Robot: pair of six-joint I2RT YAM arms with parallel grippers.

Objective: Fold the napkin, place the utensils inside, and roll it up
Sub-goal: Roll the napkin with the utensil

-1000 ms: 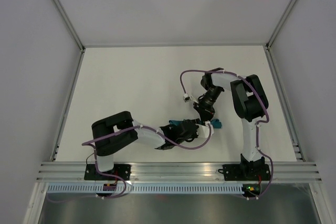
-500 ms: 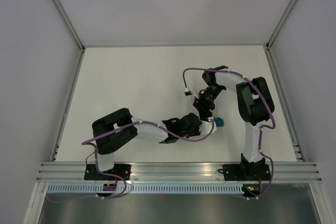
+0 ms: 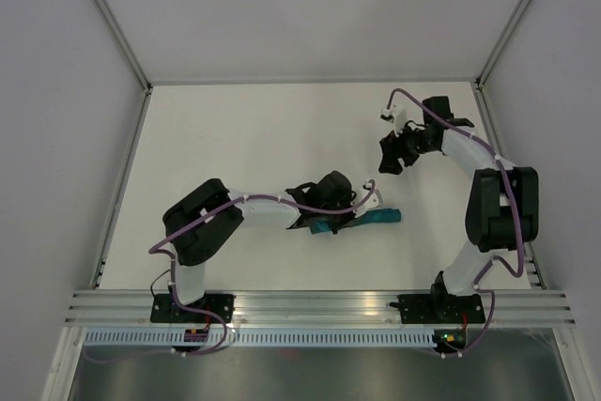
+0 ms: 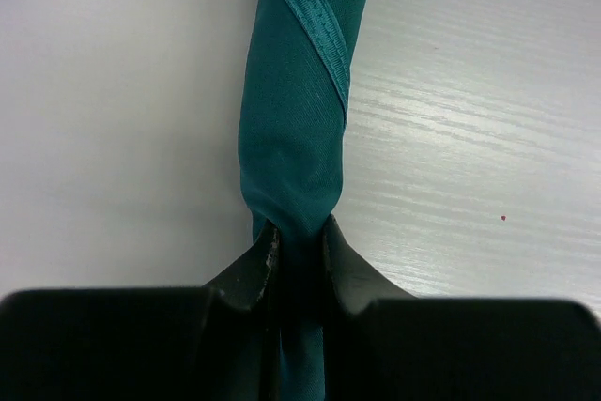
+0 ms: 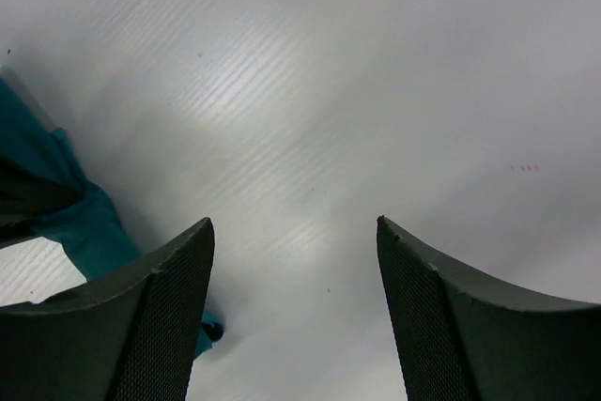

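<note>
The napkin (image 3: 380, 217) is a teal roll lying on the white table near the middle, a hemmed edge spiralling round it (image 4: 296, 129). My left gripper (image 3: 331, 223) is near the roll's middle, shut on the napkin, and its two black fingertips (image 4: 299, 224) pinch the cloth between them. My right gripper (image 3: 388, 159) hangs apart from the roll, up at the back right, open with nothing between its fingers (image 5: 294, 221). A corner of the napkin (image 5: 80, 223) shows at the left of the right wrist view. The utensils are hidden.
The white table (image 3: 235, 138) is walled by grey panels, with metal rails (image 3: 319, 302) along the near edge where both arm bases stand. Purple cables loop along each arm.
My right gripper has opened, let go of the roll and swung away to the back right. My left gripper has shut on the roll near its middle, and more of the roll now lies uncovered.
</note>
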